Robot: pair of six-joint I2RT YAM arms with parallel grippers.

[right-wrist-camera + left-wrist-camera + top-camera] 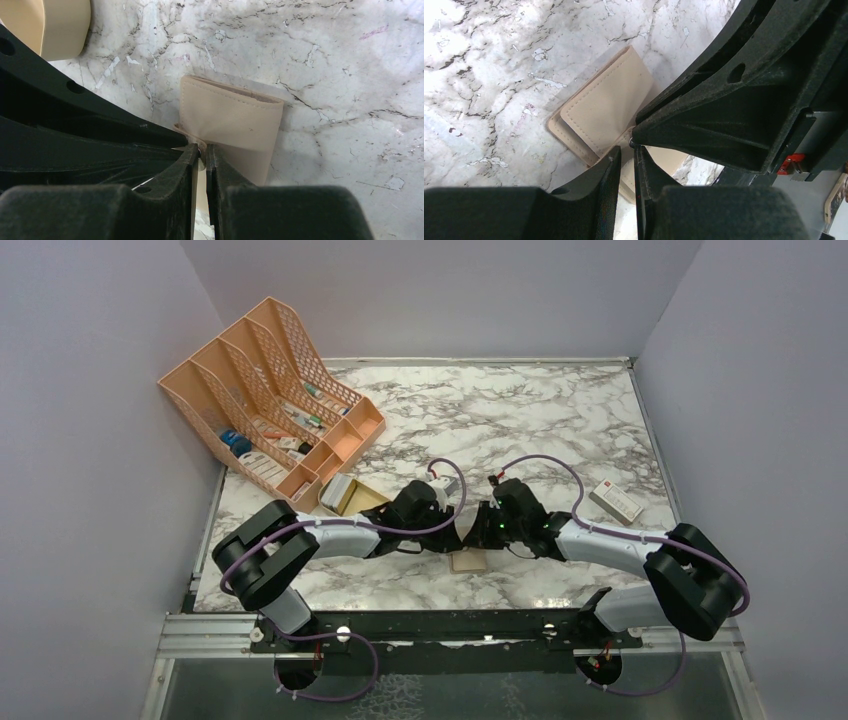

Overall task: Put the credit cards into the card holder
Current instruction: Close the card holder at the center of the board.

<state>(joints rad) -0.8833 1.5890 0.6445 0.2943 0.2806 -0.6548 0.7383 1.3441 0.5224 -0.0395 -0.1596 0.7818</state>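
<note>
Clearly the card holder (467,561) lies on the table (520,420) with open marble beyond its stitched edges, barely showing from above, while wrist views show the left gripper (626,155) and right gripper (201,150) nearly closed, both pinching its flap.

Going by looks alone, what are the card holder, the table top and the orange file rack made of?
Card holder: tan leather or an imitation, matte, with stitched seams along its edges; which of the two is unclear. Table top: marble-patterned, white with grey veins, slightly glossy; it could be stone or a printed laminate. File rack: likely moulded plastic, peach-orange, with lattice walls.
</note>
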